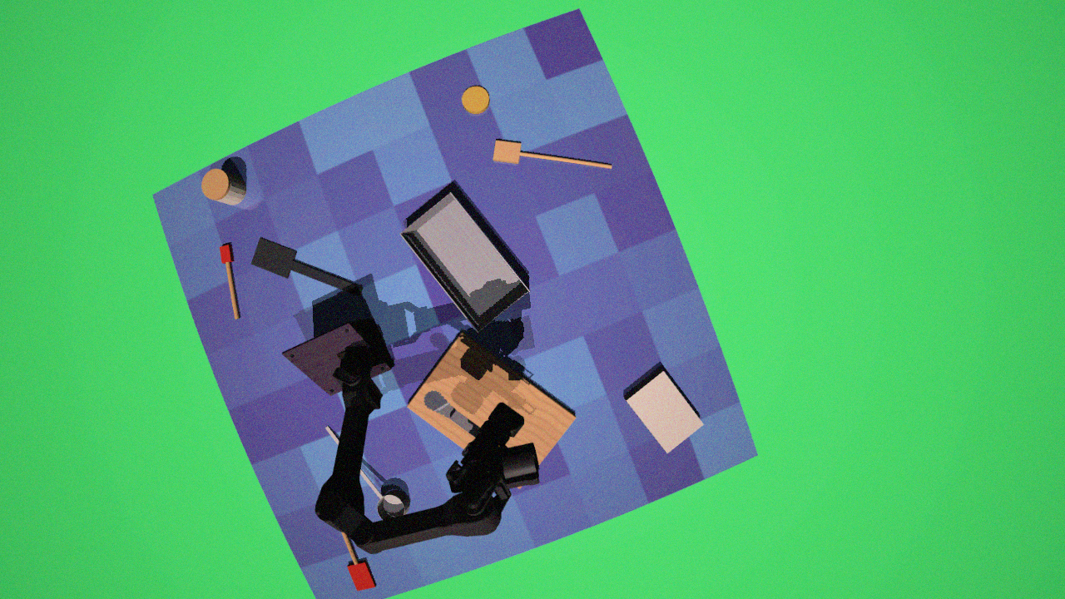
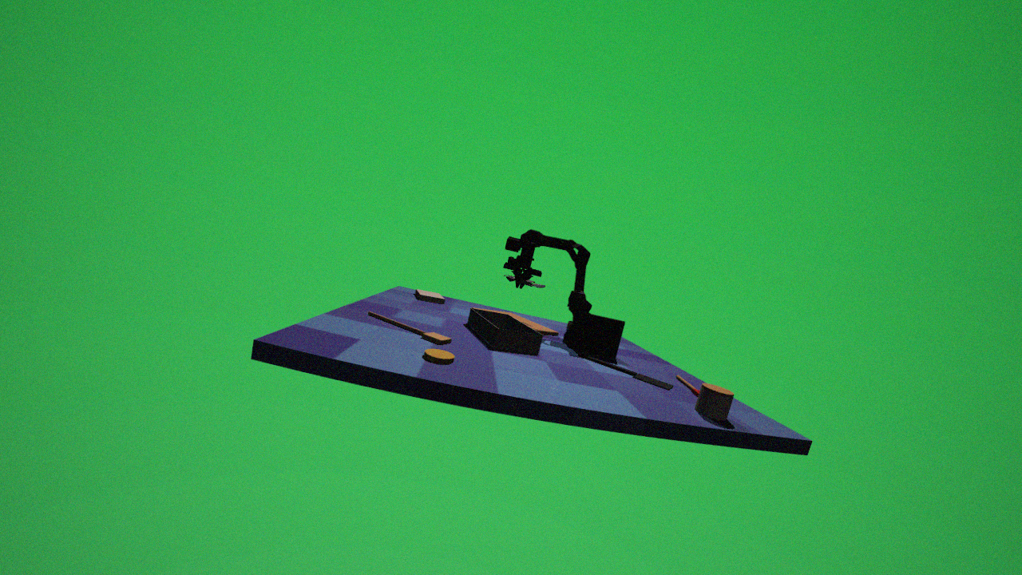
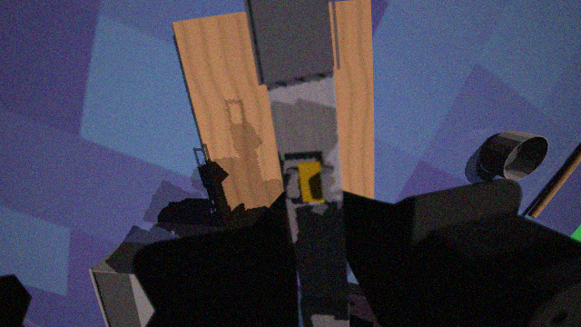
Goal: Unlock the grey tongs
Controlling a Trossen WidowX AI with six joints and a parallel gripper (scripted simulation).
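Note:
The grey tongs [image 1: 433,400] [image 2: 537,286] [image 3: 297,45] are in the air above the wooden board [image 1: 552,424] [image 2: 540,328] [image 3: 218,91], roughly level. My gripper [image 2: 520,283] [image 3: 304,194] points down and is shut on the tongs around their middle. In the wrist view the tongs look like one closed strip, with a yellow piece at the fingertips; the lock's state cannot be told. In the top view the arm hides much of them, and one rounded end shows over the board. The roasting tin [image 1: 454,238] [image 2: 504,339] [image 3: 115,295] stands beside the board, without the tongs.
A ladle [image 1: 391,507] [image 3: 524,156] lies near the arm's elbow. A dark spatula [image 1: 274,257] lies by the arm's base. A white block [image 1: 662,411] [image 2: 429,295], a yellow disc [image 1: 475,99] [image 2: 438,355], a wooden paddle [image 1: 507,150] and a cylinder [image 1: 215,184] stand or lie farther off.

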